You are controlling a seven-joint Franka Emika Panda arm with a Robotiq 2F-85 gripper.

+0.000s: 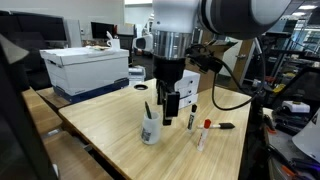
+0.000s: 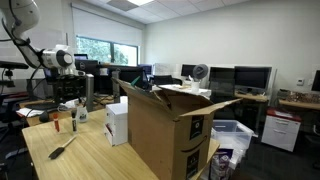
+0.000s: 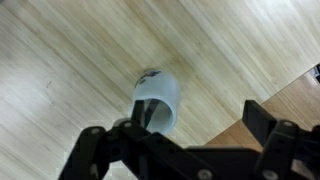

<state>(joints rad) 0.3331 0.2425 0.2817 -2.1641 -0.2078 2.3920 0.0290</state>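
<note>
One cup [image 1: 150, 130] stands upright on the table [image 1: 105, 125], a marker [image 1: 147, 109] inside. Your claw [image 1: 171, 117] hangs just above it, jaws wide, holding nothing. If you lower, square up on the rim first, and keep the fingers off the marker.

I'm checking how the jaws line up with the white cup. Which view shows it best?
The wrist view: the white cup sits large, mid-frame, ahead of the open jaws. An exterior view shows it small, a dark pen inside; elsewhere it's too tiny to tell.
</note>
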